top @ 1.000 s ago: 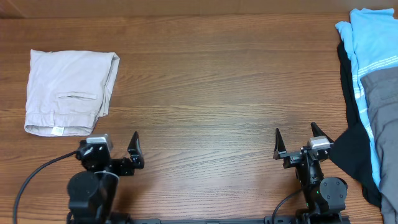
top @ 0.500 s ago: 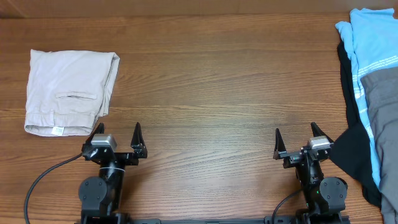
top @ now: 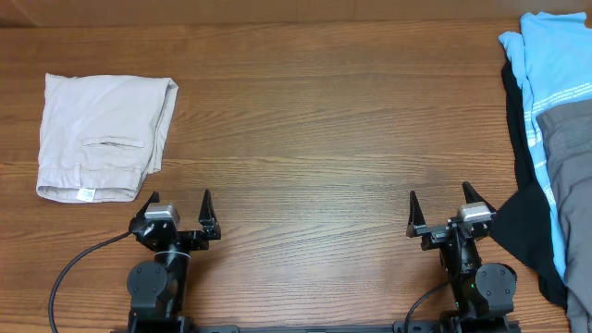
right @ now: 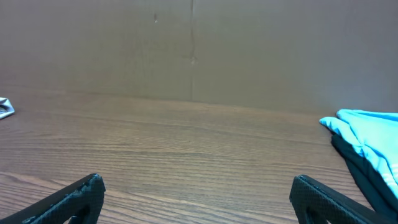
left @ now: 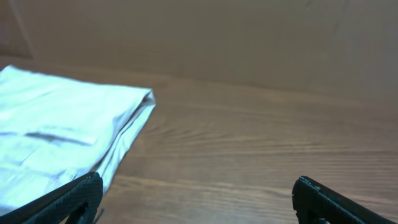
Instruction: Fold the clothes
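Item 1, the shorts (top: 104, 137): one light beige pair is lying flat on the far left part of the wooden table (top: 305, 120), already doubled over on itself into a nearly square packet. The waistband is running left to right along the near edge, with a small white label (top: 85, 194) showing there. The slit pocket (top: 116, 141) is lying parallel to it, so the garment's length is running near to far. The layered edges are showing along the right side.

Item 2, the left gripper (top: 179, 199): it is hovering well above the table at the near edge, fingers spread wide, holding nothing. The shorts are lying far and left of it, just beyond its left finger. In the left wrist view the cloth (left: 56, 143) is covering only the lower left part of the picture.

Item 3, the right gripper (top: 439, 194): it is sitting near right, fingers likewise spread and empty, well apart from the shorts.

Item 4, the unrelated heap: a light blue striped garment (top: 555, 65), a grey one (top: 569, 148) and a black one (top: 518, 222) are piling against the right edge.

Judgement: the left arm is much the nearer, so any further fold is probably calling for a reach far and leftward.
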You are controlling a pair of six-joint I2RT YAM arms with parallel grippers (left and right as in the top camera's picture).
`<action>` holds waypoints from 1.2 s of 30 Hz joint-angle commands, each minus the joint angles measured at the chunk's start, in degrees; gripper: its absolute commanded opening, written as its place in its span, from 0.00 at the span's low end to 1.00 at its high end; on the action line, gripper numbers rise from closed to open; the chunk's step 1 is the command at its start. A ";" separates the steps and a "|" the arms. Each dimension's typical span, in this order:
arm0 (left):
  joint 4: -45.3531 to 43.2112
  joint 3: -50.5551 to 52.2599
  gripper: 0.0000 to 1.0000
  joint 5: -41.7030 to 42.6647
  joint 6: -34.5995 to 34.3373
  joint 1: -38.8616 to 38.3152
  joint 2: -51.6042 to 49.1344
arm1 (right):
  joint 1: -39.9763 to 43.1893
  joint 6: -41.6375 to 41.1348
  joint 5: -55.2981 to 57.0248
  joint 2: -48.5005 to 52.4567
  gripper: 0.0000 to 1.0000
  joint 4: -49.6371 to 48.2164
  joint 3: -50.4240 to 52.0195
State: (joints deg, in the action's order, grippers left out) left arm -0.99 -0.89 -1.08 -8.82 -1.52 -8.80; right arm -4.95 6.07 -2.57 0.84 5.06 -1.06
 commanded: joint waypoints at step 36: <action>5.01 0.61 1.00 -3.85 12.28 0.00 8.55 | 0.20 0.35 -0.04 -0.63 1.00 -0.42 0.61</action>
State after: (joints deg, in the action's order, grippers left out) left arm 4.10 -0.49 -4.78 2.13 -1.52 -0.97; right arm -4.95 6.24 -2.57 0.84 5.10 -1.06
